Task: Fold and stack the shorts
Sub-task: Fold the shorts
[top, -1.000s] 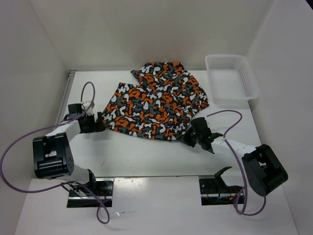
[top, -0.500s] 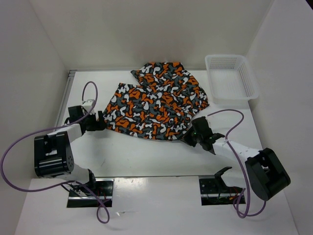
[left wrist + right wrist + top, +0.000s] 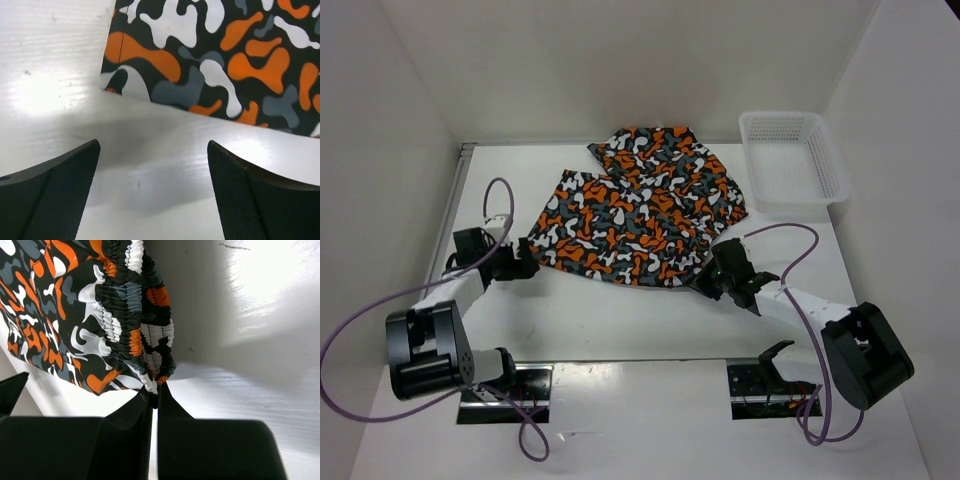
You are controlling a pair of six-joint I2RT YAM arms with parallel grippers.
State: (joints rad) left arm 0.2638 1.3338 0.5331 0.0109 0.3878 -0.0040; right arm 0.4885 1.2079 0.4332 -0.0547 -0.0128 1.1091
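Note:
The camouflage shorts (image 3: 640,205) lie spread on the white table (image 3: 620,315), in orange, grey, black and white. My right gripper (image 3: 708,282) is shut on the gathered elastic waistband corner (image 3: 150,355) at the shorts' near right edge; in the right wrist view (image 3: 156,394) the fabric is pinched between the tips. My left gripper (image 3: 525,262) is open and empty, low over the table just off the shorts' near left corner (image 3: 112,85). In the left wrist view (image 3: 152,165) its fingers (image 3: 65,175) flank bare table.
A white mesh basket (image 3: 790,160) stands at the back right, just right of the shorts. White walls enclose the table on the left, back and right. Purple cables loop from both arms.
My left arm has swung back towards the left and near side, and its gripper has drawn slightly away from the shorts' corner. The right gripper and the shorts have barely moved.

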